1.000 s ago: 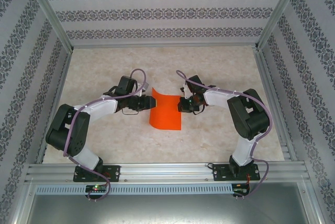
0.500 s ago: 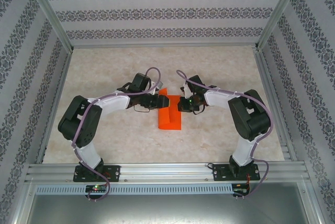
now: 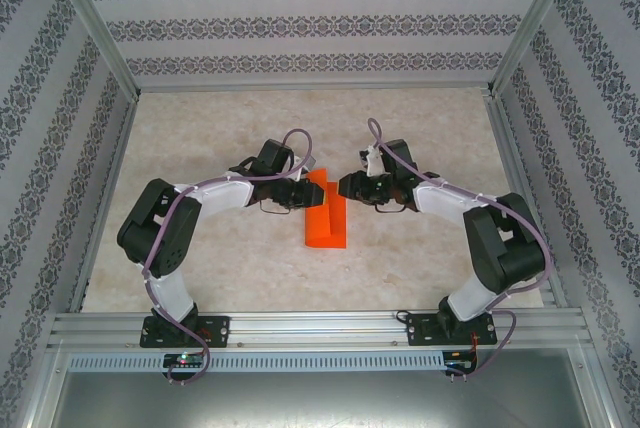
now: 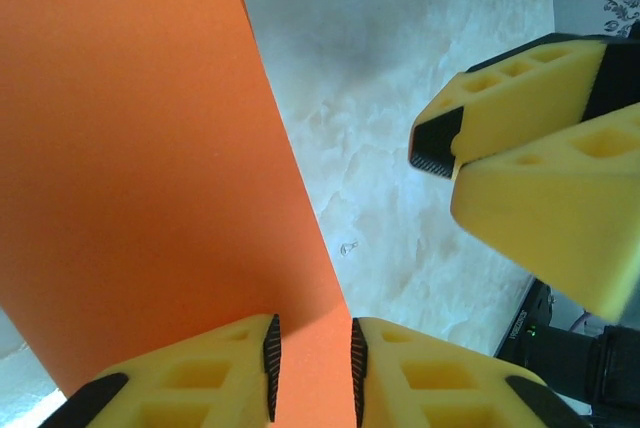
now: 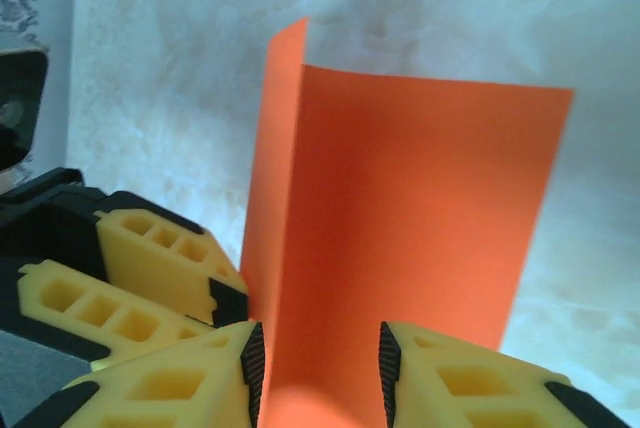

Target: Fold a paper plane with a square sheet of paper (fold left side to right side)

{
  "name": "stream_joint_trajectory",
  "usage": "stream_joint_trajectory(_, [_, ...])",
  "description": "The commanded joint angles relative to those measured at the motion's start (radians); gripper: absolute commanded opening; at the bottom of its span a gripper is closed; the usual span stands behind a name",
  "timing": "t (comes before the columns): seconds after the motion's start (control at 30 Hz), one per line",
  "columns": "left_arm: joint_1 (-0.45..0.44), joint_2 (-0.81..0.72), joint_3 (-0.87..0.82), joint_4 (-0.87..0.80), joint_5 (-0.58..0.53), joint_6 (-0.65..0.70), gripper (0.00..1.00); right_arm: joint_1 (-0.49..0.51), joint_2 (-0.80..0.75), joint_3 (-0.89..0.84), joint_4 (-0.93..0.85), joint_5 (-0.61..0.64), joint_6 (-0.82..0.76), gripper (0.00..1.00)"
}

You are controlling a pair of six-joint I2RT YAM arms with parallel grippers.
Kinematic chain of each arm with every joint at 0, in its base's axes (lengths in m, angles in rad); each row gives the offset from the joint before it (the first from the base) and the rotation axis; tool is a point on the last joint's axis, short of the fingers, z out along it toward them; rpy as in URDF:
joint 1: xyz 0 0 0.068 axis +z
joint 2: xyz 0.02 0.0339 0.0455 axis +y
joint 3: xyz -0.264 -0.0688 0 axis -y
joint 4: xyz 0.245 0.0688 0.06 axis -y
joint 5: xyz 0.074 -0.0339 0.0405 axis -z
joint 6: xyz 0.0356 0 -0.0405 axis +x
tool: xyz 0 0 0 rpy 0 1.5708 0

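The marbled worktop (image 3: pixel 220 258) carried both arms. The left arm (image 3: pixel 190 213) and the right arm (image 3: pixel 480 218) each bent inward, so that the two hands faced each other across the middle of the worktop.

The square sheet of paper (image 3: pixel 326 218) lay between the hands as a narrow orange-red rectangle. Its far end sat just beside the fingertips of both hands, and its length ran back from them toward the arm bases. In the right wrist view, a narrow strip of the sheet stood at an angle to the wider panel along a straight crease.

The left hand (image 3: pixel 303 191) was at the sheet's far left corner. Its jaws stood at a narrow gap. The pads (image 4: pixel 270 363) were clearly apart, and orange paper showed through the gap. Contact between pads and paper could not be determined.

The right hand (image 3: pixel 348 186) was at the sheet's far right edge. Its jaws stood somewhat wider than those of the left hand. Its fingertips (image 5: pixel 388 368) were separated, with the sheet extending forward from between them. It showed no grip on the paper.
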Motion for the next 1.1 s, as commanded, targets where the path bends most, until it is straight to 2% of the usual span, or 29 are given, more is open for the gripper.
stream_joint_trajectory(0.0, [-0.019,0.020,0.028,0.004,-0.003,0.006,0.25,0.015,0.059,-0.022,0.158,-0.104,0.104,0.39])
stream_joint_trajectory(0.33, [-0.022,0.021,0.033,-0.008,-0.009,0.012,0.20,0.046,0.130,0.000,0.187,-0.130,0.132,0.36])
stream_joint_trajectory(0.8, [-0.023,0.017,0.037,-0.023,-0.019,0.018,0.17,0.047,0.133,0.020,0.091,-0.100,0.080,0.06])
stream_joint_trajectory(0.9, [-0.022,-0.010,0.031,-0.031,-0.031,0.021,0.20,0.047,0.126,0.028,0.045,-0.065,0.051,0.04])
stream_joint_trajectory(1.07, [-0.022,-0.089,-0.004,-0.083,-0.105,0.033,0.32,0.046,0.125,0.038,-0.019,-0.009,0.015,0.04])
